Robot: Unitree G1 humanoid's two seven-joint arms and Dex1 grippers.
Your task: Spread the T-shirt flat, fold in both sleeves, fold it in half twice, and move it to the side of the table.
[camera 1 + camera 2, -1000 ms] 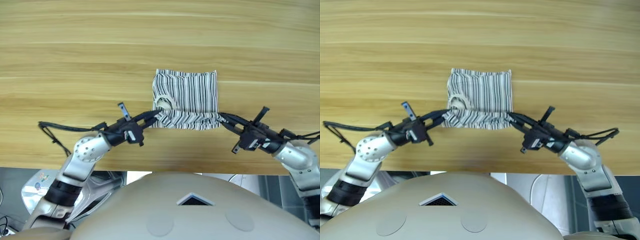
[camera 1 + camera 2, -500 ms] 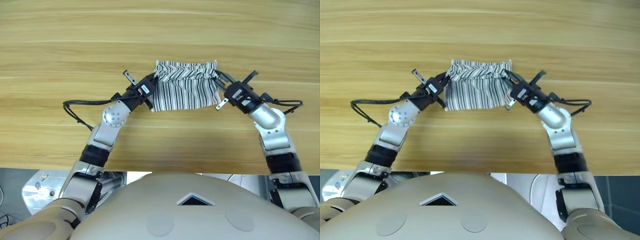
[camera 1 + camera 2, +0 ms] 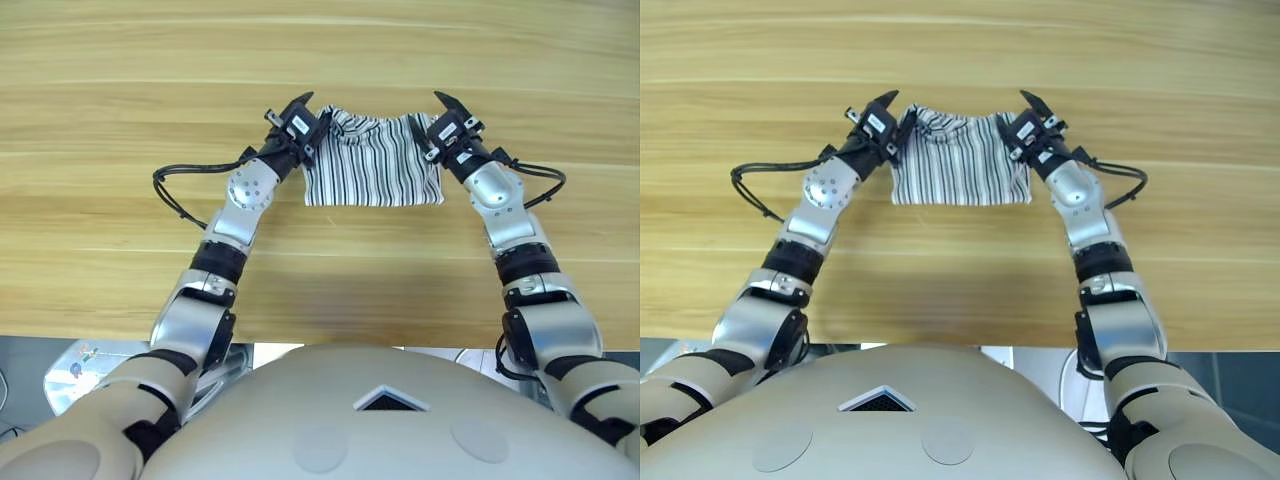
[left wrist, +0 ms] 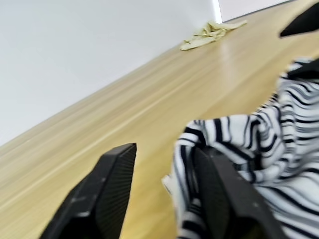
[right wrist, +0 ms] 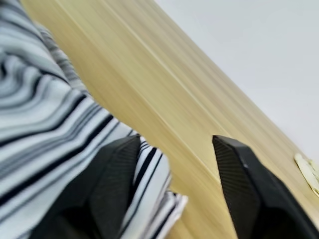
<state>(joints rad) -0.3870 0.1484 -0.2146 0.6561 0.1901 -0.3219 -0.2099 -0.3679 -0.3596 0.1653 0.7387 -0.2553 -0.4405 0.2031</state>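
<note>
The striped T-shirt [image 3: 372,165] lies on the wooden table [image 3: 120,100] as a small folded rectangle, its far edge bunched. My left gripper [image 3: 288,107] sits open at the shirt's far left corner. In the left wrist view the left gripper [image 4: 164,149] shows spread fingers, with striped cloth [image 4: 259,144] resting against one of them. My right gripper [image 3: 458,110] is open at the far right corner. Cloth [image 5: 45,114] drapes beside one finger of the right gripper [image 5: 175,142] in the right wrist view.
A crumpled yellowish cloth [image 4: 212,32] lies far off on the table by the white wall. The table's near edge [image 3: 300,345] runs beneath my arms. Bare wood surrounds the shirt on all sides.
Both grippers carried the shirt's near edge away from me to the far edge, folding it in half. They then let go and now stand open at the far corners.
</note>
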